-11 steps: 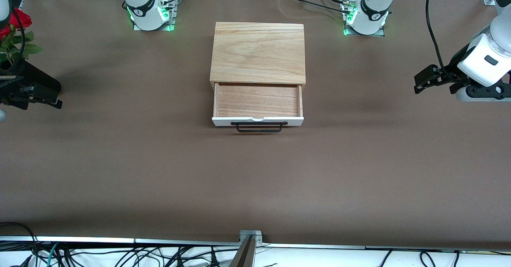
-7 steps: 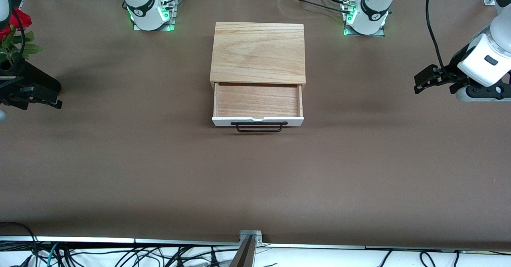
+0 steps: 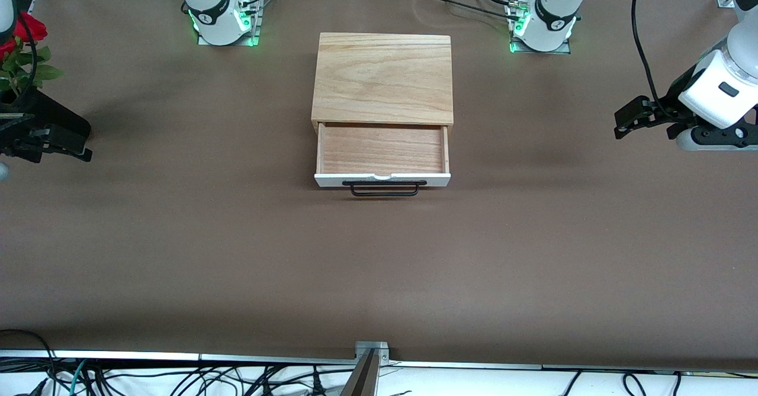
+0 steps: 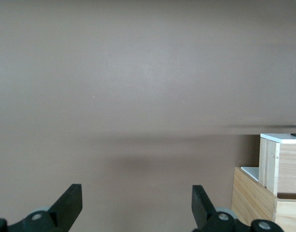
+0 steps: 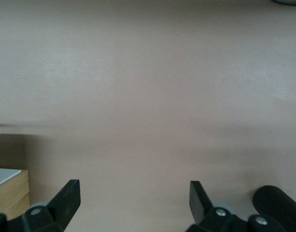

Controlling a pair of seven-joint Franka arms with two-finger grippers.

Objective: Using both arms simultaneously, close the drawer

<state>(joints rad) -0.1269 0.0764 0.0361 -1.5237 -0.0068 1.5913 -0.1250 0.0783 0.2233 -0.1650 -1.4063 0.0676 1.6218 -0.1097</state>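
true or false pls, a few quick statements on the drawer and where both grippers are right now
1. The drawer is pulled out of the wooden box. True.
2. The left gripper grips the black handle. False: it is over the table's left-arm end, fingers open, apart from the drawer.
3. The right gripper is open. True.
4. A cup lies inside the drawer. False: its tray shows only bare wood.
5. The drawer's front panel is white. True.
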